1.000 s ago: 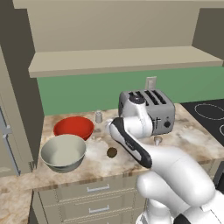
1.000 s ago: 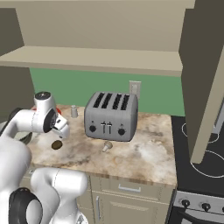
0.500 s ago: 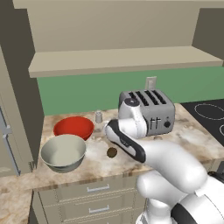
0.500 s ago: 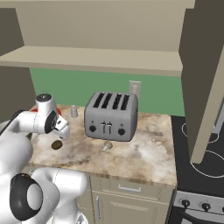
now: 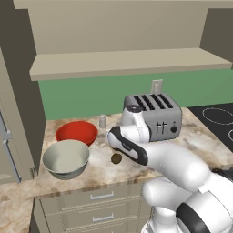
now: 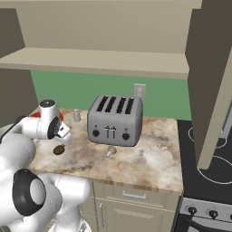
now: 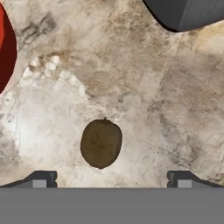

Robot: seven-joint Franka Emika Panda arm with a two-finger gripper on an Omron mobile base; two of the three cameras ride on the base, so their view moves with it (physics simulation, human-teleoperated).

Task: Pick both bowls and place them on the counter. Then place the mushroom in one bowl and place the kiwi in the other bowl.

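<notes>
The arm's wrist blocks the gripper (image 7: 109, 177) from both base cameras; the hand view shows its fingertips (image 7: 40, 178) spread wide, holding nothing. Between them the kiwi (image 7: 101, 143) lies alone on the counter (image 7: 175, 109) near its front edge, long axis running away from the hand, stem end farthest. The red bowl (image 5: 76, 132) is cut off at the hand view's left edge

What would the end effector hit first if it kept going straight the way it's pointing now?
Probably the kiwi, lying on the counter just ahead of the open end effector and slightly off-centre between its fingertips. Depth is unclear, so it might touch bare stone beside it.
</notes>
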